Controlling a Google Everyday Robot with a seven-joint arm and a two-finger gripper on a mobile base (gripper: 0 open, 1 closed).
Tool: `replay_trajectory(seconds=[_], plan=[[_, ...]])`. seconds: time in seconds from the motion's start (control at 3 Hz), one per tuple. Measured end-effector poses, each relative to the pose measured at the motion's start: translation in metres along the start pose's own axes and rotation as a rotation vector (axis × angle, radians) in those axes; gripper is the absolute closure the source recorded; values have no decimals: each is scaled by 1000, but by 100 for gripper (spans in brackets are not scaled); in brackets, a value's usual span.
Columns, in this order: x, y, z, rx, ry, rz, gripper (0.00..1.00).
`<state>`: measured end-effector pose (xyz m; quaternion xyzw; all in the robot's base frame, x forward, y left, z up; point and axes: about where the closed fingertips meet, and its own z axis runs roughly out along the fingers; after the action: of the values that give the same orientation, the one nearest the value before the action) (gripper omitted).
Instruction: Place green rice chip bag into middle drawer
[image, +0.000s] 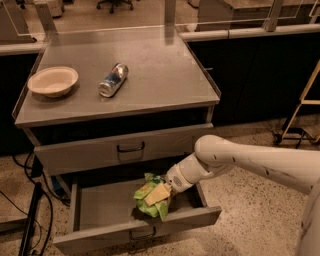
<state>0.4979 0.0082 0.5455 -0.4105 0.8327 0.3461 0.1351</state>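
Observation:
The green rice chip bag (151, 196) is crumpled, bright green with a pale chip picture, and sits in the right half of the open middle drawer (100, 212). My gripper (167, 192) reaches down from the right on its white arm and is at the bag's right side, inside the drawer. The bag covers its tips. The drawer is pulled well out, with its dark handle on the front panel.
The upper handled drawer (130, 148) is shut above. On the cabinet top lie a silver-blue can (113, 80) on its side and a pale bowl (52, 81). Cables (30, 220) hang at the left; a yellow ladder (302, 110) stands at the right.

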Motion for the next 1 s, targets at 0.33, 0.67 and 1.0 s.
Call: replay_trajectory(seconds=[0.33, 0.67, 1.0], plan=[[3, -4, 6, 14, -25, 30, 100], [6, -17, 7, 52, -71, 78, 100], [7, -32, 7, 86, -109, 119, 100]])
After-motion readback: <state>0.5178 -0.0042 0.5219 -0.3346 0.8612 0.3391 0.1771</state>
